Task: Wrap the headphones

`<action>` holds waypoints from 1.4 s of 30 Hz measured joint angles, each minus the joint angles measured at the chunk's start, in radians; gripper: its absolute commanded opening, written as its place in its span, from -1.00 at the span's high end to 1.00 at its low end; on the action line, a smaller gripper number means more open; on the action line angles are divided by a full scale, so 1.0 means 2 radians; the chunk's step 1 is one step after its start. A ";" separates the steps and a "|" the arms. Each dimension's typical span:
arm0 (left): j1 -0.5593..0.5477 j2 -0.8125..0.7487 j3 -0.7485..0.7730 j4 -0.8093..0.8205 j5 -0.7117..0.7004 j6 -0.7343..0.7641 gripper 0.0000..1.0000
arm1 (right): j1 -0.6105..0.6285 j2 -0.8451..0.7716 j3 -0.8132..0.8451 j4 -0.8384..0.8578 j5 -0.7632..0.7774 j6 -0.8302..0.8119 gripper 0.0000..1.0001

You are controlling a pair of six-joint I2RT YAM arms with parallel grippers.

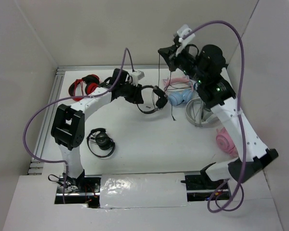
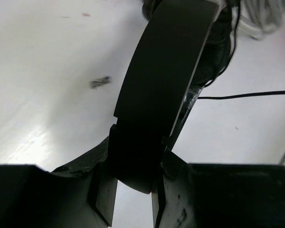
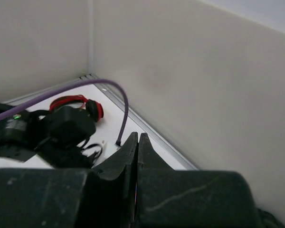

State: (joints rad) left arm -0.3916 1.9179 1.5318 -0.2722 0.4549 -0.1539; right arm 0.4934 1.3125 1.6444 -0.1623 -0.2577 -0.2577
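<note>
At table centre, left of the middle, my left gripper [image 2: 132, 190] is clamped across the headband [image 2: 161, 71] of the headphones [image 1: 151, 102], jaws closed only to the band's width. Ear pads hang beyond the jaws. Whether they touch the table, I cannot tell.

Risk one: grip sits on a smooth, curved band. Any sideways tug could twist it out of the jaws.

The cable [image 2: 247, 96] leaves the earcup and runs off to the right. From above, a thin black line rises from the headphones toward my right gripper [image 3: 137, 145], which is raised high at back right. Its jaws are pressed fully together. I judge the cable is pinched there, though the wrist view does not show it.

Risk two: thin cable in a flat pinch may slip out as I wind.

Risk three: loose cable lies just beside the blue pair [image 1: 179, 98] and could snag it and drag it along.
</note>
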 measured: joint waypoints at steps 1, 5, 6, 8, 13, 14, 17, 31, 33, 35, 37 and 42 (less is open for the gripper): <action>-0.010 -0.005 -0.006 -0.007 0.012 0.015 1.00 | -0.005 0.019 0.020 -0.010 -0.009 -0.003 1.00; -0.057 -0.029 -0.026 -0.008 0.034 0.051 1.00 | -0.032 0.094 0.102 -0.051 -0.050 -0.011 1.00; -0.066 -0.039 -0.037 -0.005 0.041 0.061 1.00 | -0.038 0.108 0.117 -0.059 -0.059 -0.011 1.00; -0.082 -0.062 -0.062 0.002 0.059 0.072 1.00 | -0.051 0.128 0.134 -0.070 -0.076 -0.009 1.00; -0.101 -0.130 -0.121 0.013 0.120 0.091 1.00 | -0.091 0.138 0.117 -0.062 -0.103 0.016 1.00; -0.101 -0.144 -0.130 0.013 0.127 0.092 1.00 | -0.102 0.138 0.109 -0.055 -0.107 0.025 1.00; -0.101 -0.192 -0.165 0.022 0.150 0.103 1.00 | -0.137 0.137 0.076 -0.033 -0.117 0.052 1.00; -0.103 -0.308 -0.213 0.058 0.160 0.087 1.00 | -0.194 0.124 -0.154 0.103 -0.151 0.180 1.00; -0.103 -0.312 -0.212 0.059 0.154 0.079 1.00 | -0.198 0.119 -0.176 0.122 -0.154 0.187 1.00; -0.102 -0.319 -0.208 0.064 0.150 0.064 1.00 | -0.200 0.117 -0.195 0.141 -0.164 0.191 1.00; -0.093 -0.319 -0.186 0.068 0.153 0.045 1.00 | -0.198 0.116 -0.216 0.168 -0.185 0.190 1.00; -0.039 -0.277 -0.070 0.097 0.196 -0.033 1.00 | -0.170 0.116 -0.257 0.202 -0.253 0.175 1.00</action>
State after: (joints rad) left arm -0.4702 1.3636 1.3922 -0.0776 0.8463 -0.2192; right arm 0.1535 1.5452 1.1309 0.2409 -0.7628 0.0933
